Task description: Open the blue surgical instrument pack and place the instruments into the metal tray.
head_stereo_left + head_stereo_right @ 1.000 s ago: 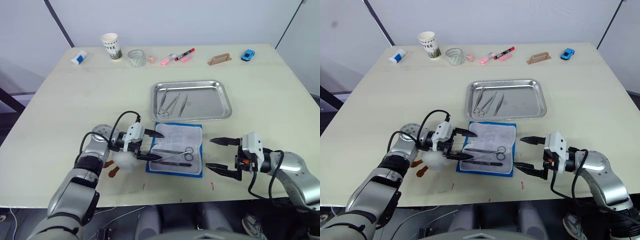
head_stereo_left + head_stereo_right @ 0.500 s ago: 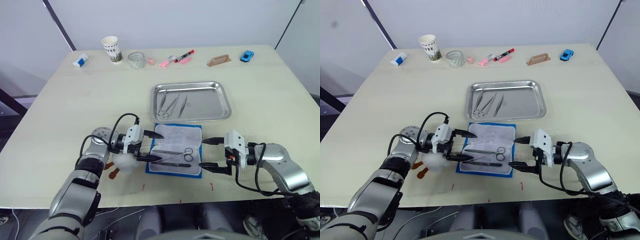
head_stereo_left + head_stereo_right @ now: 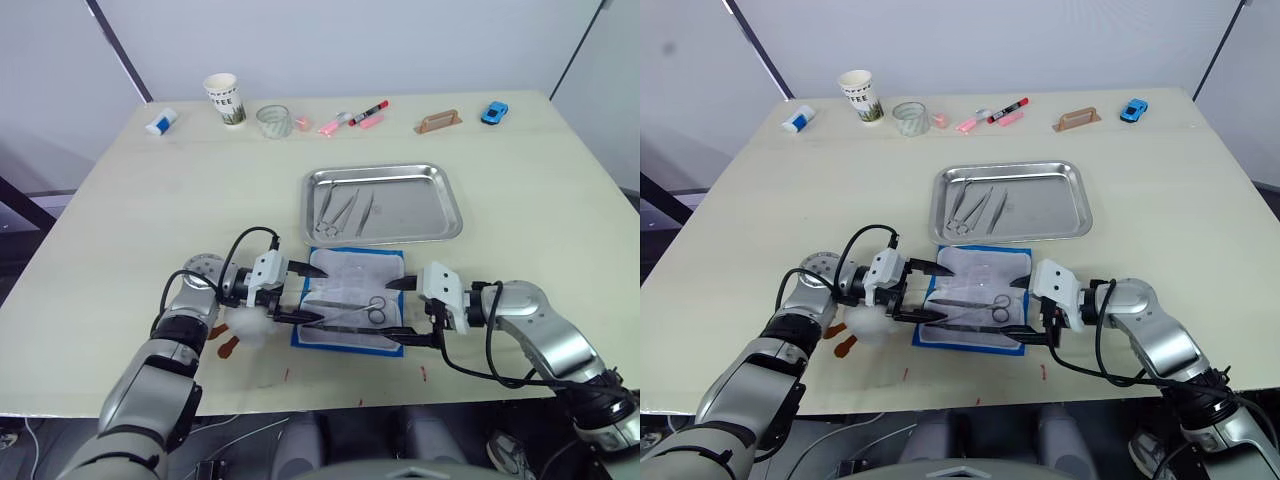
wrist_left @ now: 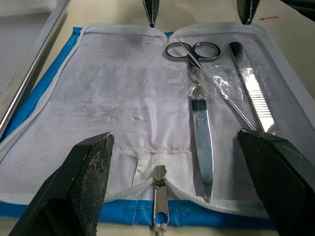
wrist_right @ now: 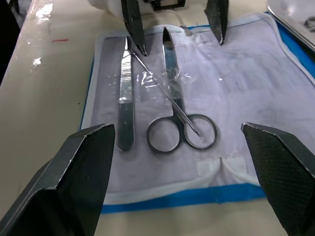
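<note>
Pack (image 3: 352,312) lying open on the table (image 3: 150,200), just below the tray (image 3: 383,202), pale lining up. Scissors (image 5: 173,105) and a flat handle (image 5: 125,101) resting on the lining, a thin probe crossing the scissors. Left gripper (image 3: 301,294) spread wide at the pack's left edge, one finger over the handle's tip, clutching nothing. Right gripper (image 3: 404,312) spread wide at the pack's right edge, empty. Tweezers (image 3: 345,208) already in the tray.

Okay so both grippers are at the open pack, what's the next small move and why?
Probably lower the right gripper, open, onto the scissors. They lie loose on the open pack lining, ring handles toward it, not yet in the metal tray.
</note>
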